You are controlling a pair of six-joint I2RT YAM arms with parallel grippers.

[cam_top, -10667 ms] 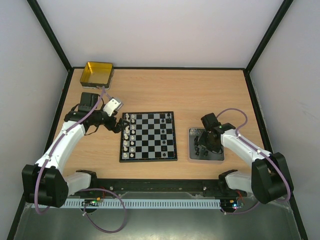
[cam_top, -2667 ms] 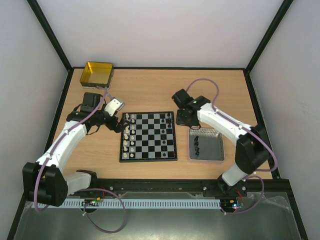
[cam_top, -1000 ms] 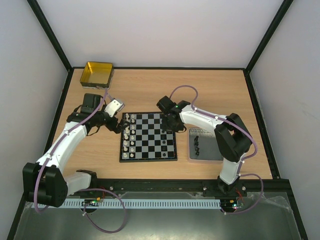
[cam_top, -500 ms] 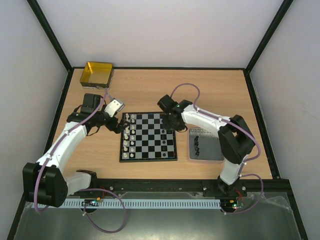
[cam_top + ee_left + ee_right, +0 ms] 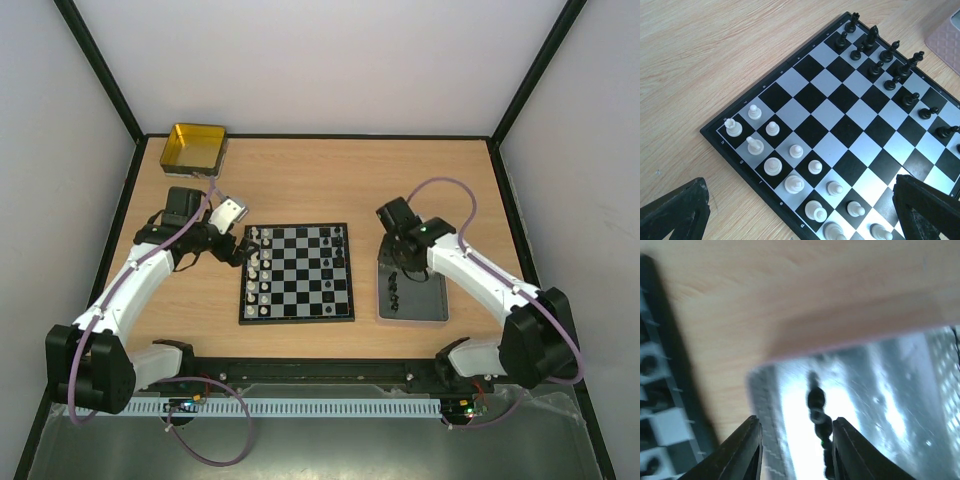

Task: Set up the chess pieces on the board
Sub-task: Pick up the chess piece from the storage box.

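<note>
The board (image 5: pixel 297 272) lies mid-table, whitish pieces (image 5: pixel 259 270) along its left edge and black pieces (image 5: pixel 335 262) along its right. The left wrist view shows the board (image 5: pixel 840 100) with white pieces (image 5: pixel 794 184) and black ones (image 5: pixel 890 60). Loose black pieces (image 5: pixel 396 292) lie on the dark grey tray (image 5: pixel 428 300). My right gripper (image 5: pixel 402 255) is open and empty over the tray's far left corner; its blurred wrist view shows black pieces (image 5: pixel 817 410) between the fingers (image 5: pixel 747 450). My left gripper (image 5: pixel 237 250) is open and empty at the board's far left corner.
A yellow tin (image 5: pixel 194 148) stands at the far left corner of the table. A small white bracket sits on the left arm's wrist. Black frame posts run along both sides.
My right gripper has pulled back from the board's far right corner to above the tray's far left corner. The left arm has not moved.
</note>
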